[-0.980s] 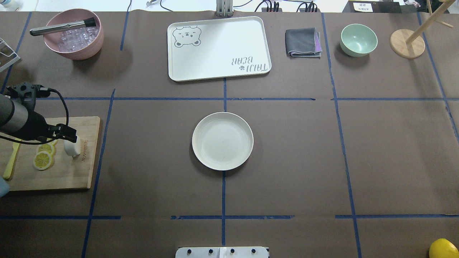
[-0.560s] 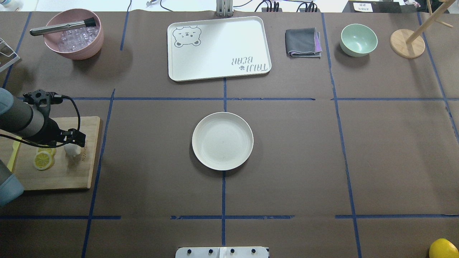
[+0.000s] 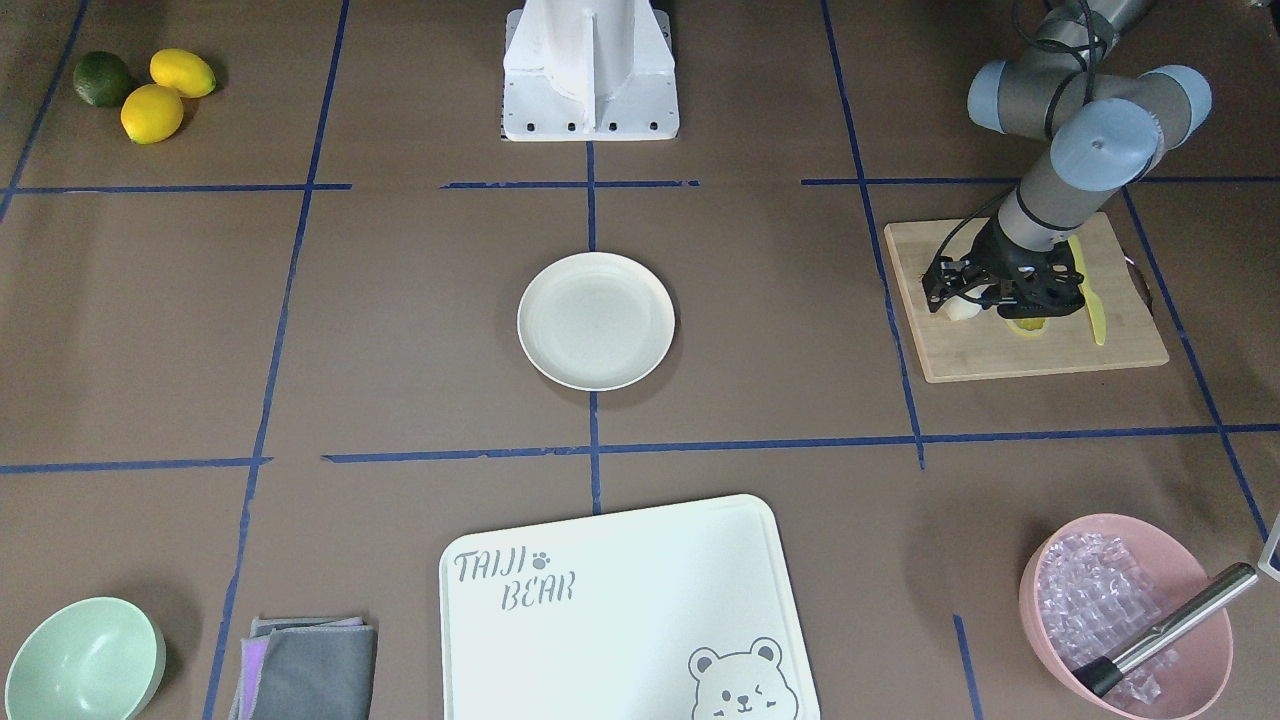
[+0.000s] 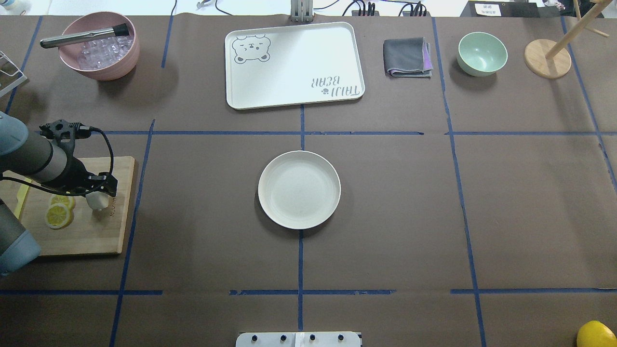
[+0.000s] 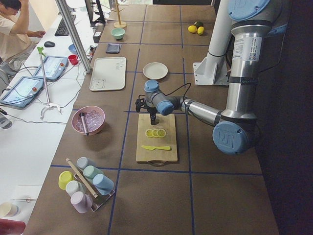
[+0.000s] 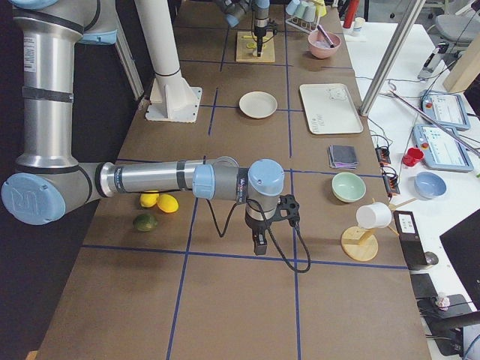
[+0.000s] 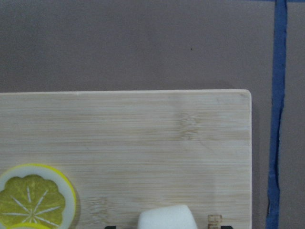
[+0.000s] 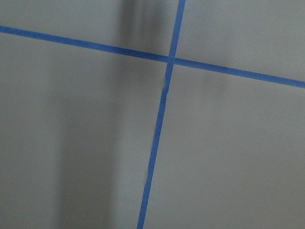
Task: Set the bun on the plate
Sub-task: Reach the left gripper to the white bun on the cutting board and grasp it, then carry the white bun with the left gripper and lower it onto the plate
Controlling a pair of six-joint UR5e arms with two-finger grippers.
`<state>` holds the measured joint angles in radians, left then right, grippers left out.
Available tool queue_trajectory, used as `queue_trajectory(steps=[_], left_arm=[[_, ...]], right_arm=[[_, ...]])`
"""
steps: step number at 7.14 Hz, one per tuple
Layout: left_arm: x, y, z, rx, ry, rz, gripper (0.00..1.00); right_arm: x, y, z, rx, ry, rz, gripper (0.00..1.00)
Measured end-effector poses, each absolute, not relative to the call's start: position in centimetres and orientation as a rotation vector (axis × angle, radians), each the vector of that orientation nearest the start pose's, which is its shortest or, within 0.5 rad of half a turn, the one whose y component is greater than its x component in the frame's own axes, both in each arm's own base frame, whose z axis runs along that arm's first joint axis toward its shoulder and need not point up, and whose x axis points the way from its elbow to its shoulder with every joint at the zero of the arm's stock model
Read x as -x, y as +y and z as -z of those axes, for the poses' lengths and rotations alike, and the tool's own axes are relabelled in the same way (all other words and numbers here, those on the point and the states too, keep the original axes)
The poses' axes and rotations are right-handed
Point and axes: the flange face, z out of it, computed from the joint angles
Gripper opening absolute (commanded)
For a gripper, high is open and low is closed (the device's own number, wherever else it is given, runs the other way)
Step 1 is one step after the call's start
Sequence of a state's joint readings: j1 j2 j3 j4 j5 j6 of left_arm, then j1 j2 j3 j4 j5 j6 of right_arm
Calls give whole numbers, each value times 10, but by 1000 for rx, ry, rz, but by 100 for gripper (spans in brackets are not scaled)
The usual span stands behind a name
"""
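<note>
The bun [image 4: 99,201] is a small white lump standing on the wooden cutting board [image 4: 113,231] at the table's left, next to the lemon slices [image 4: 58,215]. My left gripper [image 4: 100,189] hangs right over it, open. In the left wrist view the bun [image 7: 166,217] shows at the bottom edge, with a dark fingertip on either side and a gap to each. The cream plate [image 4: 299,189] lies bare at the table's centre, well to the right of the board. My right gripper [image 6: 259,246] shows only in the exterior right view, well above bare table, so I cannot tell its state.
A yellow knife [image 3: 1095,300] lies on the board. At the back stand a pink bowl of ice [image 4: 99,46] with a metal tool, the bear-printed tray [image 4: 294,65], a grey cloth [image 4: 407,58], a green bowl [image 4: 482,53] and a wooden stand [image 4: 547,58]. A lemon [image 4: 595,334] lies at the near right corner.
My left arm has lowered its gripper over the bun. The bun and the plate have not moved.
</note>
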<state>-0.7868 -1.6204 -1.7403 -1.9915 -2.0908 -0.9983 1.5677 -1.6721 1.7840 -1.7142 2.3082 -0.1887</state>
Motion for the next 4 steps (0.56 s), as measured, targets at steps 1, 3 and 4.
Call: queue_trajectory(steps=[1,3,4], left_arm=[[-318,-438,-507,-6,806,35,21],[-320,-439,-478,-19,824,29,22],[-329,-448,-447,-20,825,29,22]], right_arm=[[-65,-444,-618,-38,-738,171,100],[-65,-444,-618,-38,-738,171,100],[-65,-444,-618,-38,-738,171,100]])
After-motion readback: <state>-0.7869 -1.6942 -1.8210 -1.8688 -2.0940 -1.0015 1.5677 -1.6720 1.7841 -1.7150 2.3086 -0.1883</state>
